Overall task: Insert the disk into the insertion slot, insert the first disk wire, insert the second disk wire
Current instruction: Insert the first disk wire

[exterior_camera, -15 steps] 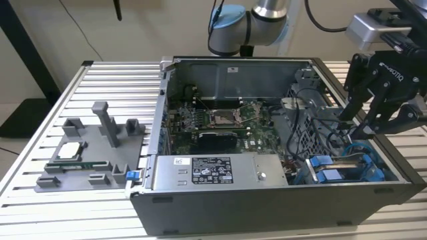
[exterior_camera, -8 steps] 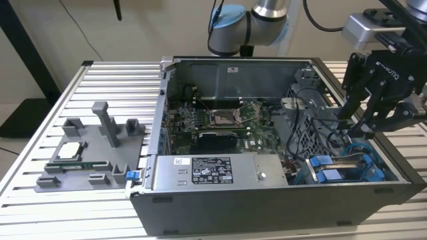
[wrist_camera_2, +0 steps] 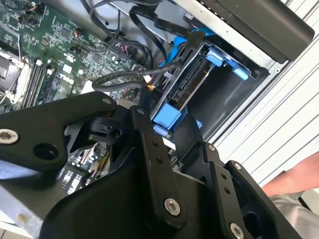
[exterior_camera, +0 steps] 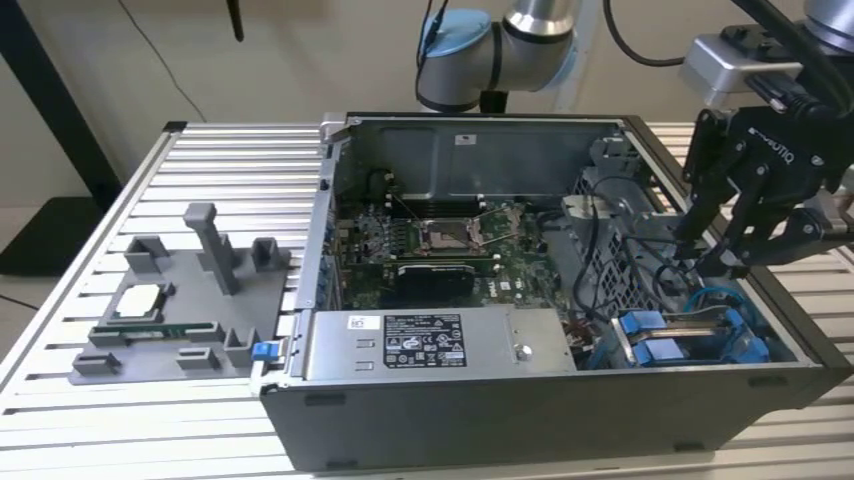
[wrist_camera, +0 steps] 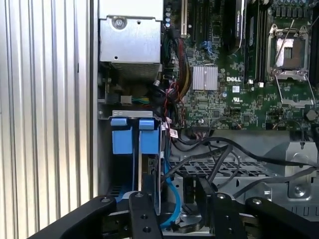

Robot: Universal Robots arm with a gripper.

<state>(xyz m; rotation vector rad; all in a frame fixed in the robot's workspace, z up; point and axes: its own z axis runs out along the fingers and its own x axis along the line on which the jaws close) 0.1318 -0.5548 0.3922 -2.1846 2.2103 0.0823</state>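
Tool (wrist_camera: 172, 201) sat spread, empty, over slotted disk (wrist_camera_2: 192, 87). Disk judged rigid, heavyish, shock-sensitive; best held by blue carrier (wrist_camera_2: 167, 117) edges.

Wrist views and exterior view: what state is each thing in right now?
Computer case: side open.
Insertion slot: filled.
Disk: seated in the slot, beside the other carrier.
Gripper: jaws open, empty, close by the disk.
Black wire: loose or plugged, cannot tell.
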